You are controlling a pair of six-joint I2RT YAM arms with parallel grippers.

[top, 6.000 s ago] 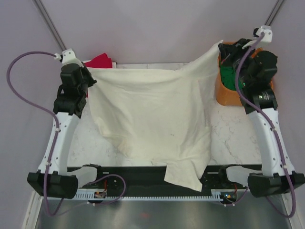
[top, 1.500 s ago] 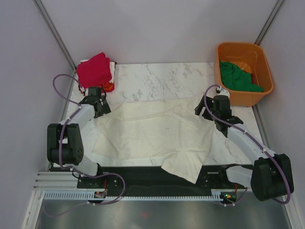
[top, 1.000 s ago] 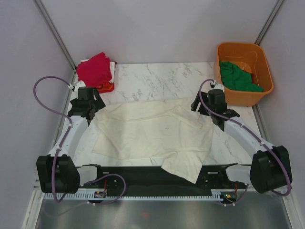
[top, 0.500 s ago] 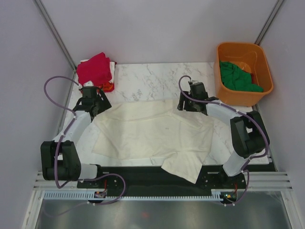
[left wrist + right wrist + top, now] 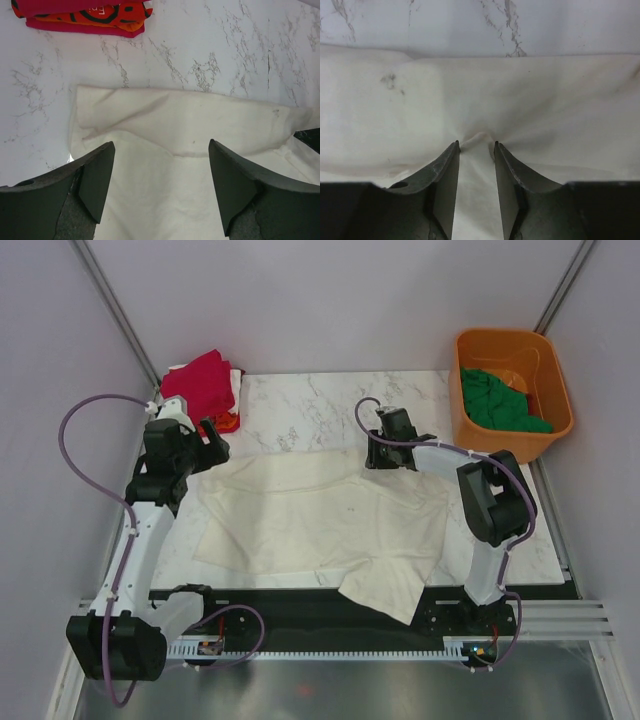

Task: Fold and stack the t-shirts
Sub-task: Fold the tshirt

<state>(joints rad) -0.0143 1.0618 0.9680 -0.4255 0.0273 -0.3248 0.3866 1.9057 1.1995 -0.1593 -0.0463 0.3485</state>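
I count at least five t-shirts. The cream-white t-shirt lies spread across the marble table, its lower hem drooping off the near edge. The orange-red t-shirt is mostly hidden beneath the crimson red t-shirt at the far left corner. The dark green t-shirt sits crumpled in the one orange tub, partly out of sight. My left gripper hovers spread wide over the cream cloth's far edge; my right gripper is closing on a pucker of it.

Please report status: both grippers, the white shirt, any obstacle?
Left gripper open, above white shirt. Right gripper partly open, closing on its far edge. Shirt spread out on table. Red shirts and orange tub apart from it.
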